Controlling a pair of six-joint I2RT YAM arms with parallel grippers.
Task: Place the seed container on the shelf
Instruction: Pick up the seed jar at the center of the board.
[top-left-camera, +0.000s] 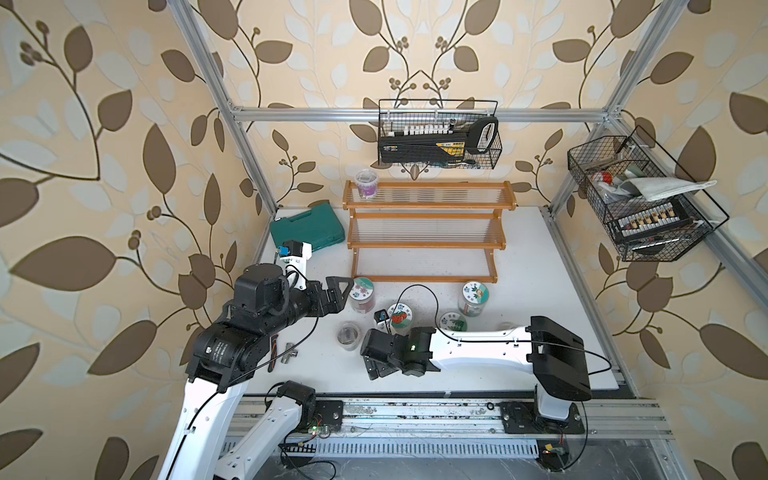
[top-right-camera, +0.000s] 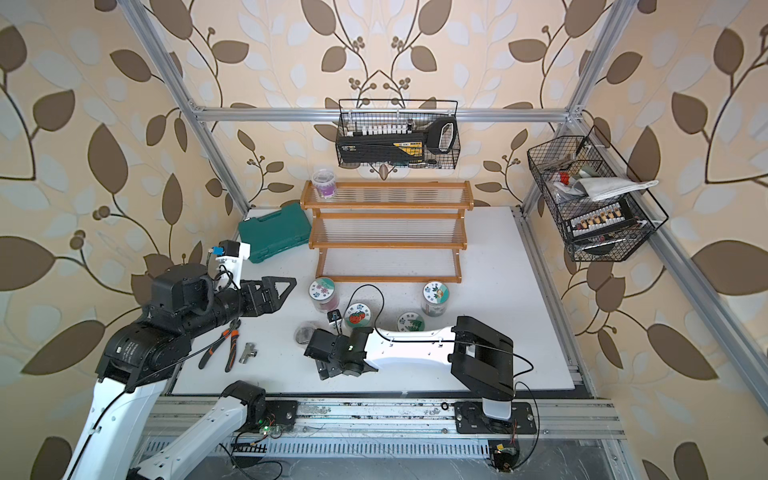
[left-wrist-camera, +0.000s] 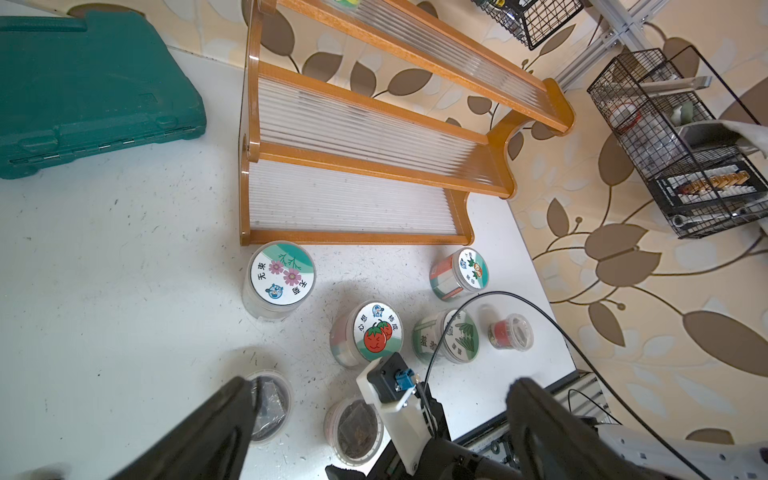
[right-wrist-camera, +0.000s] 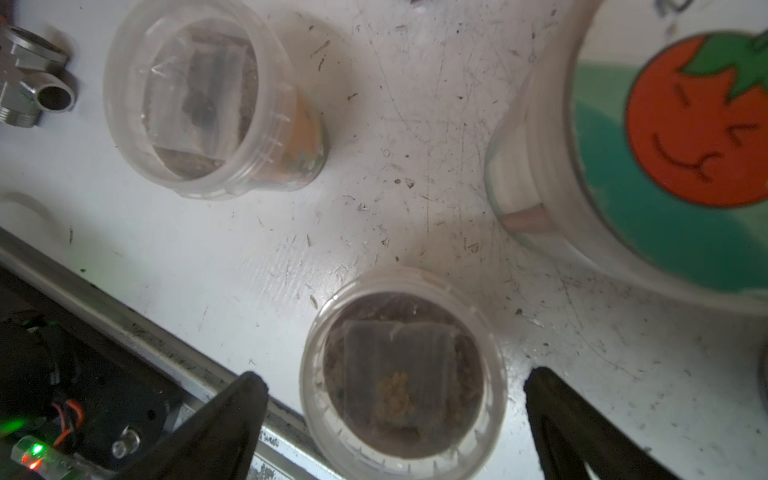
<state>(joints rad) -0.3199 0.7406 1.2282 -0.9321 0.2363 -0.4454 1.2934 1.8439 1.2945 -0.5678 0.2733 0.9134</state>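
The seed container, a small clear round tub with a packet inside, stands upright on the white table well in front of the shelf, on its open stepped side, roughly level with the shelf's left end. Your right gripper hangs over it pointing down. Its two black fingers are spread wide, one on each side of the tub with a gap at both walls; nothing is held. The gripper sits low, a few centimetres above the table. The tub is round, so its only axis is vertical and no grip direction is favoured. The right arm lies low, white forearm stretched parallel to the shelf's front, wrist bent downward. Your left gripper is also spread and empty, held in the air before the shelf's left end, farther from the tub; the right arm is clearly the nearer. A second clear tub and a tomato-lidded jar stand nearer the shelf than the seed container, so the carry will probably need to rise above them. A purple-filled container already stands at the left end of the shelf's top tier.
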